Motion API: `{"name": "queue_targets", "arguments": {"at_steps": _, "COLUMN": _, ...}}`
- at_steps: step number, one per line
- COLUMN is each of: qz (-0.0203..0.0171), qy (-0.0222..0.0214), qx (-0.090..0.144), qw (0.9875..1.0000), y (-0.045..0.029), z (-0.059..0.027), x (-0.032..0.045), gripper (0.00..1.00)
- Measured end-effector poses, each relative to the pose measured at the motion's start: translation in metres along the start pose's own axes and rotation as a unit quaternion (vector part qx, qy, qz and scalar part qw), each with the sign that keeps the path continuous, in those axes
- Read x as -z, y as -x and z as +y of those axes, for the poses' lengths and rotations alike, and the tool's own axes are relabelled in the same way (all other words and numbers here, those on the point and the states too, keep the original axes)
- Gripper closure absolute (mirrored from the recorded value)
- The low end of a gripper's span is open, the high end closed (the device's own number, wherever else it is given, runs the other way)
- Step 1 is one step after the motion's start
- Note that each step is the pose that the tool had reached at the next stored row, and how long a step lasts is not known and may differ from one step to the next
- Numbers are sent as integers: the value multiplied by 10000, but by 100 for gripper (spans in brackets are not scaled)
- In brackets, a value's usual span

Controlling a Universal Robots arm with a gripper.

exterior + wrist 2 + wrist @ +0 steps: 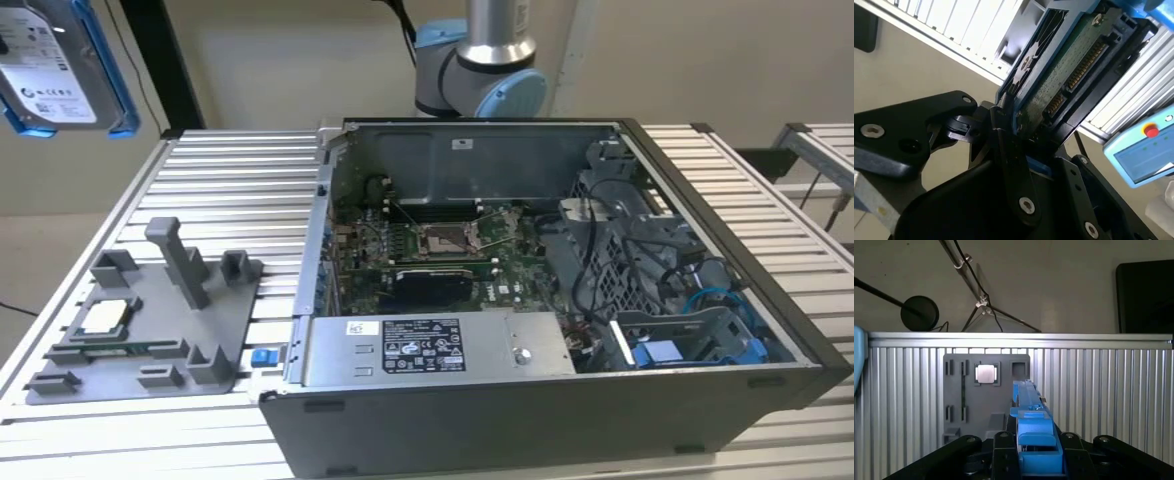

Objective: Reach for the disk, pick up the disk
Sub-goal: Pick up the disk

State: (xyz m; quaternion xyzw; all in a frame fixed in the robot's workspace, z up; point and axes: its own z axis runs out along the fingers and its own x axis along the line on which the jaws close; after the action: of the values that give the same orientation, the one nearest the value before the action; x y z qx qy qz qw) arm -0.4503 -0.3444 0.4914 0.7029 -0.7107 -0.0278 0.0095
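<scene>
Exterior view first: the disk [60,65] is way up in the upper left of the frame, label side to the camera, blue bracket down its edge, partly cut off by the frame border. It's hanging in the air, clear of the slatted table [227,170] and well apart from the open computer case [534,300] in the middle. It's also high above the grey fixture [147,330] at lower left, where the processor chip [104,316] sits. A joint of the arm [481,70] shows at top centre.

Second wrist view: here you get the grip itself. The gripper [1024,127] has its black fingers [1004,145] closed tight on one end of the disk [1069,65], green circuit-board side showing. The disk's long axis runs straight out from the claw, away from the wrist. A teach pendant [1141,150] is off in the background.

First wrist view: same story, edge-on. The disk [1029,410] is a thin blue-framed sliver poking out from between the gripper [1036,442] fingers, dead centre, with no gap either side. Past it is the table with the fixture and chip [985,373].

So there's nothing to line up here. I'd call the reach done, with the disk in hand and lifted.
</scene>
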Motion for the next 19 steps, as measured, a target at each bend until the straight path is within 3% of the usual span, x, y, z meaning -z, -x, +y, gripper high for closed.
{"name": "queue_targets", "arguments": {"at_steps": 19, "qz": 1, "qy": -1, "qx": 0, "qw": 10000, "y": 3, "z": -283, "x": 15, "gripper": 100}}
